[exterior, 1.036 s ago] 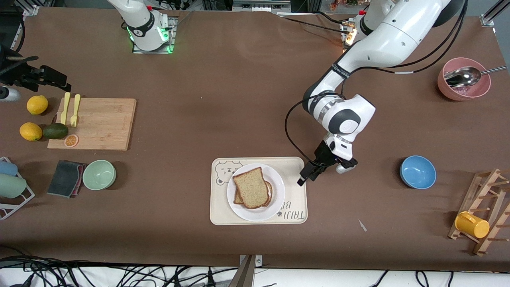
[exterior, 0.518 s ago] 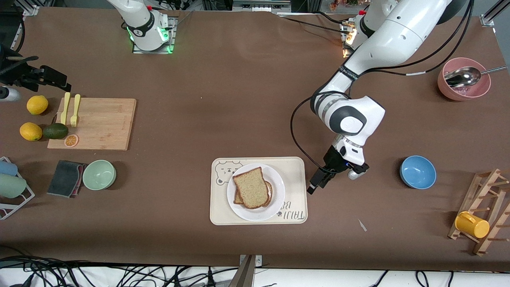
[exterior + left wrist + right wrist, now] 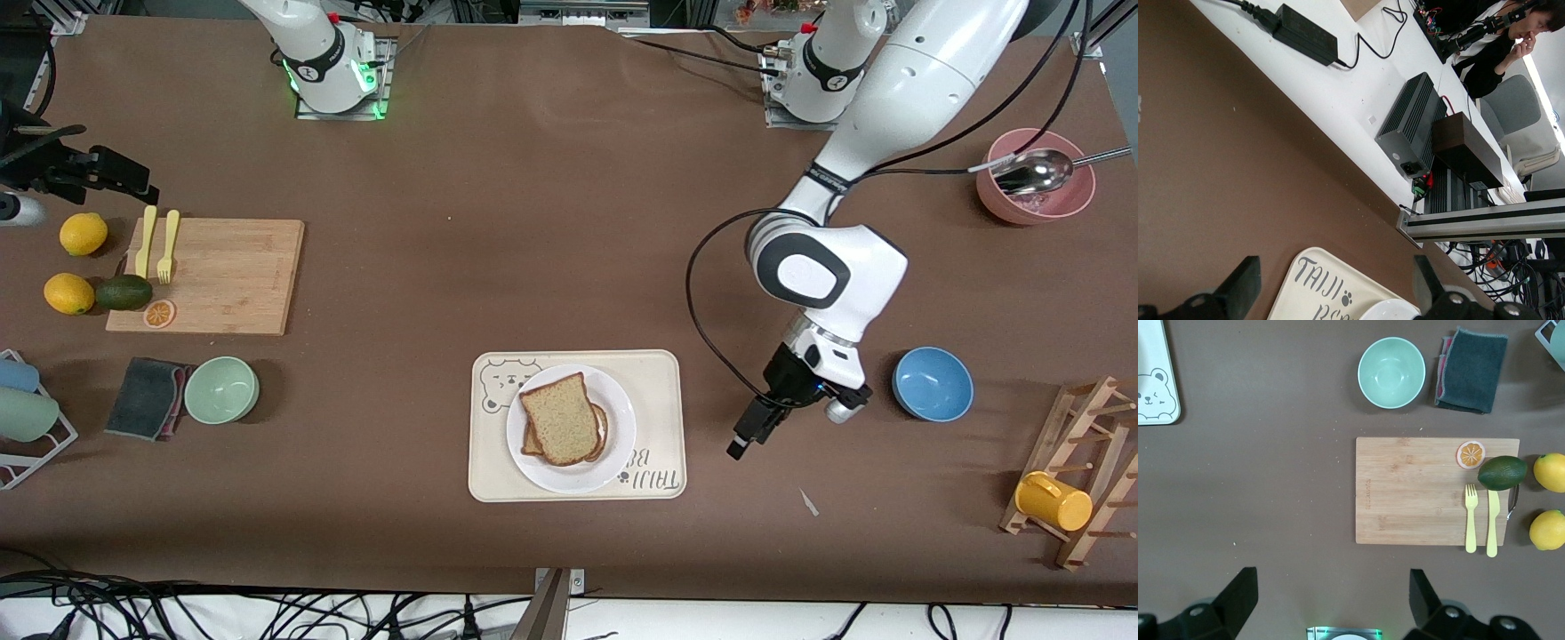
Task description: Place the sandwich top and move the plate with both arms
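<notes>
Brown table (image 3: 551, 222): one plate (image 3: 612, 462) on the bear tray (image 3: 662, 427) carries two stacked slices, the sandwich top (image 3: 560, 418) uppermost. Left gripper (image 3: 745, 437) hovers beside the tray, jaws spread, empty. Right gripper (image 3: 1328, 600) waits above the cutting board (image 3: 1418, 490), released.

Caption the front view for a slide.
Sandwich top on the plate; open left pincer over bare table beside the tray.

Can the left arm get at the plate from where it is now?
Probably yes: the left pincer, open and empty, hangs over bare table beside the tray, with nothing between it and the plate.
</notes>
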`<control>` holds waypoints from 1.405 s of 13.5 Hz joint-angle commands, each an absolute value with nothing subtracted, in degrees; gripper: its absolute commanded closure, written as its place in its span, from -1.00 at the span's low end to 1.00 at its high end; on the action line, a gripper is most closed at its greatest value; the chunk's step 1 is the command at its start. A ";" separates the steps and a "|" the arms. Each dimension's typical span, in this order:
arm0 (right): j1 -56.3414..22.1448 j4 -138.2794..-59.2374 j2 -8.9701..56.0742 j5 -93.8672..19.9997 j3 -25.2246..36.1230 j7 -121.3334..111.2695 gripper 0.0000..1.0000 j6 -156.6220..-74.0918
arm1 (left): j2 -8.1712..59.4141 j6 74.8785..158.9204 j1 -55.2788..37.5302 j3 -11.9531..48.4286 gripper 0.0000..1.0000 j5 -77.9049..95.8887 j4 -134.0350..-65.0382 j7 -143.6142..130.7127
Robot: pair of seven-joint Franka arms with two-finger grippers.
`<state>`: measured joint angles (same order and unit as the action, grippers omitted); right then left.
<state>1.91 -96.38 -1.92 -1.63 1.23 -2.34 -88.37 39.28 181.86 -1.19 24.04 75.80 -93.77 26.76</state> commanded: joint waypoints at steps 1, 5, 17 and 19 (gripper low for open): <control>2.46 -95.62 -1.85 -1.85 0.88 -2.55 -1.00 -87.28 | 35.43 175.63 3.06 23.73 -1.00 63.07 -98.78 18.22; 2.46 -95.71 -1.93 -1.85 0.88 -2.55 -1.00 -87.27 | 31.83 162.12 7.47 20.06 -1.00 48.46 -99.67 11.00; 2.46 -95.54 -1.76 -1.76 0.79 -2.64 -1.00 -87.80 | 16.27 124.65 7.82 4.48 -1.00 10.15 -99.49 1.60; 2.46 -95.45 -1.67 -1.84 0.70 -2.64 -1.00 -87.98 | 13.46 119.12 8.35 4.22 -1.00 2.75 -98.88 1.32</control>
